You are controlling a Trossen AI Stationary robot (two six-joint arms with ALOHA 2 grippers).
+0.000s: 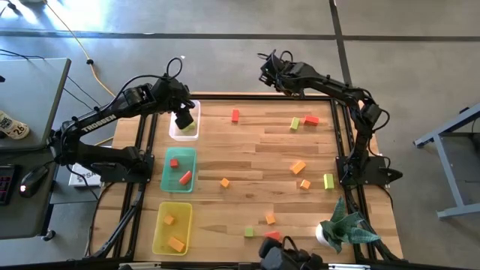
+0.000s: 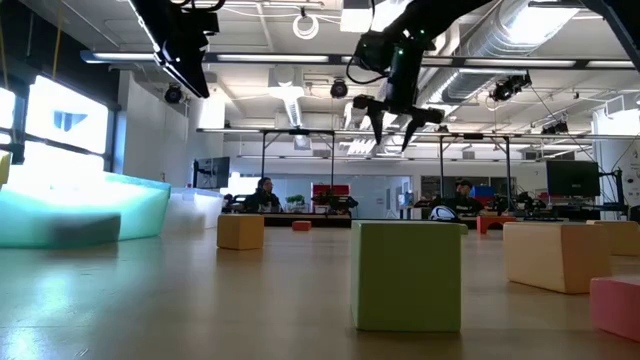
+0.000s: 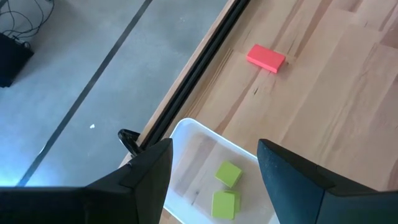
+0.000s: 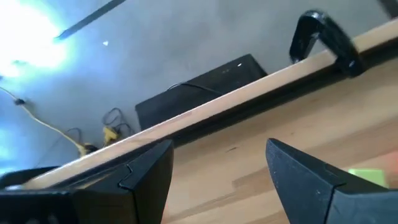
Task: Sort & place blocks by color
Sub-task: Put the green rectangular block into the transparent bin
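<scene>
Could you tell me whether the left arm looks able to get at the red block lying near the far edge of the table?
Probably yes. The left gripper hangs open and empty over the clear tray, and only bare wood lies between it and the red block, with nothing standing in the way.

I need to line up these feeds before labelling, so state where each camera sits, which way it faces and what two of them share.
High view: overhead, looking straight down on the wooden table, both arms and all three trays.
Low view: at tabletop height, looking level across into the room; arms hang from above.
Left wrist view: above the clear tray, its own open left gripper at the bottom.
Right wrist view: at the table edge, open right gripper showing.
Shared: the red block shows in high and left wrist views.
</scene>
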